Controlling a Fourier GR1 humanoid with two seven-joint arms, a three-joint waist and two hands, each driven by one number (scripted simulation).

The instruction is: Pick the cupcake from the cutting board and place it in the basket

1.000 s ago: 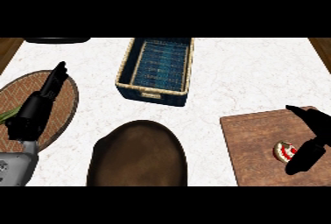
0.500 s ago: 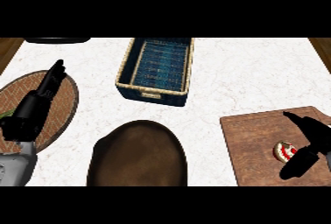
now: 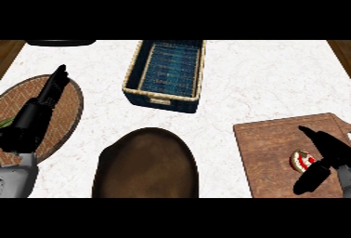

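One right hand (image 3: 328, 155) over cupcake (image 3: 302, 160) (cutting board (image 3: 274, 144))

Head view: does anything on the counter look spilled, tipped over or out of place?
Nothing stands out. The blue woven basket stands upright on the white marble counter, holding nothing visible. The small red-and-white cupcake sits on the brown wooden cutting board, partly hidden by the right hand. The left hand rests, open.
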